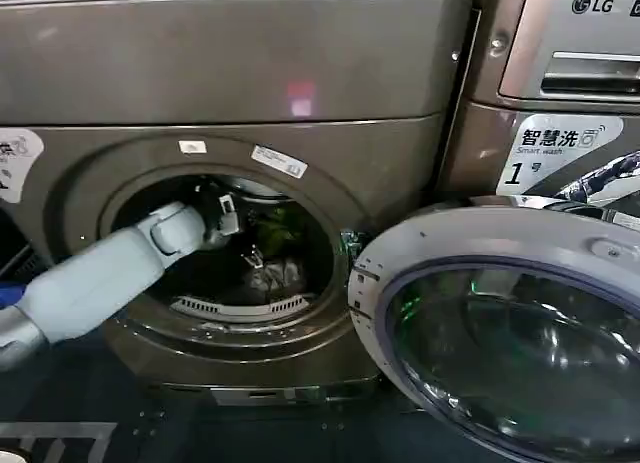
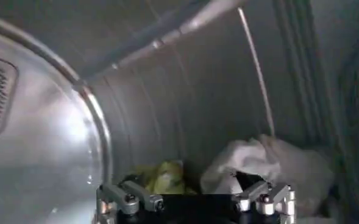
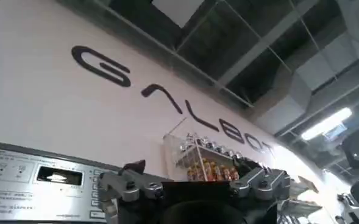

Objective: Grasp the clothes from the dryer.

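The dryer [image 1: 230,73] stands with its porthole open, and my left arm reaches in through it. My left gripper [image 1: 252,255] hangs inside the drum just above the clothes. In the head view these show as a yellow-green piece [image 1: 281,224] and a grey-white piece [image 1: 275,279]. In the left wrist view the yellow-green piece [image 2: 164,178] lies low against the drum wall and the white piece [image 2: 270,165] is bunched beside it. The left gripper [image 2: 197,206] is open with nothing between its fingers, short of both pieces. My right gripper [image 3: 197,195] is open and empty, turned up toward a wall and ceiling.
The grey-rimmed glass door [image 1: 500,333] is swung open to the right of the porthole, low and close. An LG machine with a silver panel [image 1: 570,43] stands on the right. A slotted grille [image 1: 240,306] lies at the drum's bottom front.
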`<state>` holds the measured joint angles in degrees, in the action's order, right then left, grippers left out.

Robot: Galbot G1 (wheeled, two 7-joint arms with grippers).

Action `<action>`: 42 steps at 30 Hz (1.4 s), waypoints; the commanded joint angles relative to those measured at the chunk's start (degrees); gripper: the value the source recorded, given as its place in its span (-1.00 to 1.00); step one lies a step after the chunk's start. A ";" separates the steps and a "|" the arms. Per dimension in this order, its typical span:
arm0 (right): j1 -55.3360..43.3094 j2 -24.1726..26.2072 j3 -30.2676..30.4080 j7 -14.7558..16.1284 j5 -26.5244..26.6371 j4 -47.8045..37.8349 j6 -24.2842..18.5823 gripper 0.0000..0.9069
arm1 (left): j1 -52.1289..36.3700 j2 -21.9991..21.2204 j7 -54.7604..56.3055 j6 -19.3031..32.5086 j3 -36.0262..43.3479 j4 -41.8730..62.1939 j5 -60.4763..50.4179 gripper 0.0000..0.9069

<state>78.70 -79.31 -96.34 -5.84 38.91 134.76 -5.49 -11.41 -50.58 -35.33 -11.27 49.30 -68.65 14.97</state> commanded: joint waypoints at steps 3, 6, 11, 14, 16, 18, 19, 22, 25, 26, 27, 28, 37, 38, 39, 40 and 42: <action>0.20 -0.05 -0.10 0.11 0.02 -0.46 -0.37 1.00 | -4.20 -1.66 -2.04 -1.68 9.70 3.44 2.88 1.00; 0.09 -0.02 0.12 0.11 0.00 -0.49 -0.36 1.00 | -3.44 -1.66 -1.83 -1.81 9.79 4.23 2.77 1.00; -0.20 0.03 0.86 0.11 -0.46 -0.60 -0.34 1.00 | -3.12 -2.41 -1.73 -1.57 9.78 6.46 2.68 1.00; -0.49 0.05 1.22 0.09 -0.82 -0.60 -0.23 1.00 | -2.86 -3.44 -1.67 -0.98 9.50 8.28 2.69 1.00; -0.56 0.07 1.34 0.07 -0.92 -0.51 -0.18 1.00 | -2.86 -4.07 -1.66 -0.53 9.41 9.32 2.53 1.00; -0.59 0.08 1.35 0.04 -1.04 -0.47 -0.12 1.00 | -2.74 -4.99 -1.64 -0.09 8.24 10.09 2.67 1.00; -0.58 0.10 1.39 0.04 -1.05 -0.41 -0.10 1.00 | -2.73 -5.77 -1.54 -0.12 7.87 10.80 3.08 1.00; -0.68 0.16 1.47 -0.04 -1.13 -0.20 0.11 1.00 | -2.95 -7.37 -1.68 0.31 7.73 12.88 3.23 1.00; -0.42 0.13 1.33 -0.04 -1.10 -0.06 0.12 1.00 | -2.42 -8.98 -1.57 0.89 7.30 15.03 3.09 1.00; -0.30 0.10 1.28 -0.03 -1.09 -0.04 0.08 1.00 | -2.20 -9.27 -1.48 1.01 7.16 15.39 3.00 1.00; -0.12 0.08 1.26 -0.02 -1.05 -0.03 0.05 1.00 | -2.00 -9.48 -1.45 1.20 7.10 15.61 2.89 1.00; -0.04 0.06 1.25 -0.02 -1.03 -0.02 0.01 1.00 | -1.89 -9.58 -1.44 1.34 7.06 15.76 2.89 1.00; -0.69 -0.20 2.29 -0.05 -1.67 0.23 0.15 1.00 | -1.14 -9.96 -1.03 1.72 6.06 16.68 2.79 1.00; -0.71 -0.19 2.31 -0.04 -1.71 0.23 0.16 1.00 | -1.15 -9.93 -1.04 1.75 6.06 16.85 2.75 1.00; -0.76 -0.19 2.44 -0.04 -1.84 0.23 0.14 1.00 | -1.21 -9.82 -1.07 1.94 6.07 17.07 2.55 1.00; -0.81 -0.17 2.46 -0.04 -1.86 0.21 0.16 1.00 | -1.23 -9.76 -1.08 2.04 6.08 17.27 2.40 1.00; -0.85 -0.18 2.47 -0.04 -1.90 0.22 0.17 1.00 | -1.31 -9.69 -1.07 2.16 6.06 17.72 2.34 1.00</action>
<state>77.89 -79.48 -94.14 -5.87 37.21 134.94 -5.34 -12.85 -59.35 -36.40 -9.57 55.74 -53.19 17.51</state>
